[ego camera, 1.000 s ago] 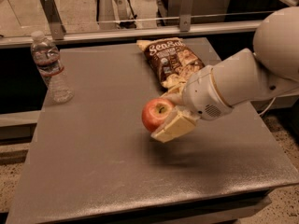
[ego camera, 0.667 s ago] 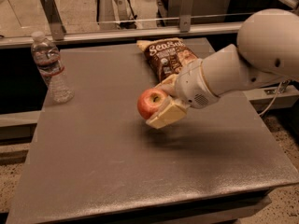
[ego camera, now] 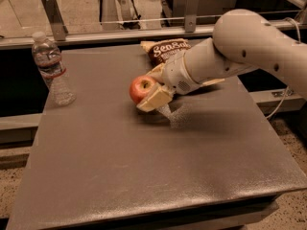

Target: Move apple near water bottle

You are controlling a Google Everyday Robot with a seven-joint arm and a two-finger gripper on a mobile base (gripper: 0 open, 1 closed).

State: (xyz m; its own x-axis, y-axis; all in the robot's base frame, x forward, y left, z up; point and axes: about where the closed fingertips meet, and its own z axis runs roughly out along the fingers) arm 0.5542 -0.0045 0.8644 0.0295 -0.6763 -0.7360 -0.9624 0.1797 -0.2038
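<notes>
gripper [ego camera: 151,86]: we had it clamped on the apple [ego camera: 141,89] above the table [ego camera: 144,171].
step: carry, we judged.
next: we needed a set-down beside the water bottle [ego camera: 53,70].

Cream gripper [ego camera: 149,86] over the grey table [ego camera: 144,176] clasps the red-yellow apple [ego camera: 141,88]; clear water bottle [ego camera: 52,68], red-white band; brown bag [ego camera: 165,51].

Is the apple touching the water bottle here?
Apart. The camera view shows bare table between the apple, held in the pincer at mid-table, and the water bottle near its edge.
</notes>
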